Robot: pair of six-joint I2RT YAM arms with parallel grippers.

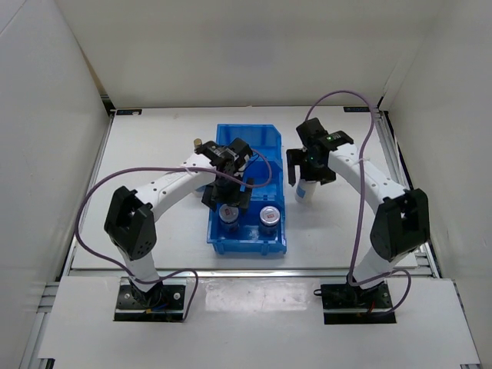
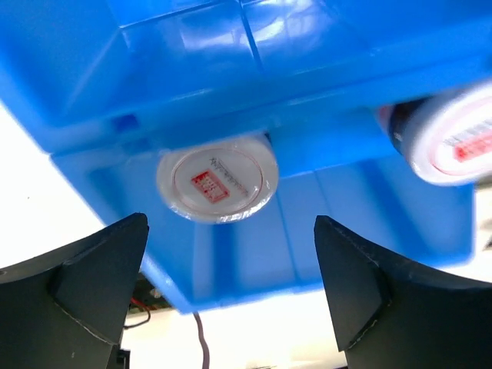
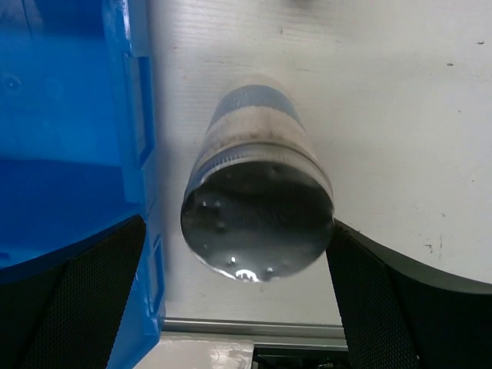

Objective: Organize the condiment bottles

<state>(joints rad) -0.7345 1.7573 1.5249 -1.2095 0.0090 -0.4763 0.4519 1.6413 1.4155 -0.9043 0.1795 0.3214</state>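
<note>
Two squat silver-lidded jars (image 1: pixel 229 214) (image 1: pixel 270 217) stand in the near compartment of the blue bin (image 1: pixel 254 146). My left gripper (image 1: pixel 228 198) hangs open and empty just above the left jar (image 2: pixel 217 183); the other jar (image 2: pixel 453 142) shows at the right edge of the left wrist view. A white-blue silver-lidded cylinder (image 1: pixel 304 194) stands upright on the table, right of the bin. My right gripper (image 1: pixel 307 178) is open around its top (image 3: pixel 257 223); the right finger (image 3: pixel 415 307) is at the lid's edge and the left finger (image 3: pixel 77 300) stands apart from it.
The bin's right wall (image 3: pixel 69 115) runs close to the left of the cylinder. A small gold-capped bottle top (image 1: pixel 197 143) peeks out left of the bin, behind my left arm. White walls enclose the table on three sides.
</note>
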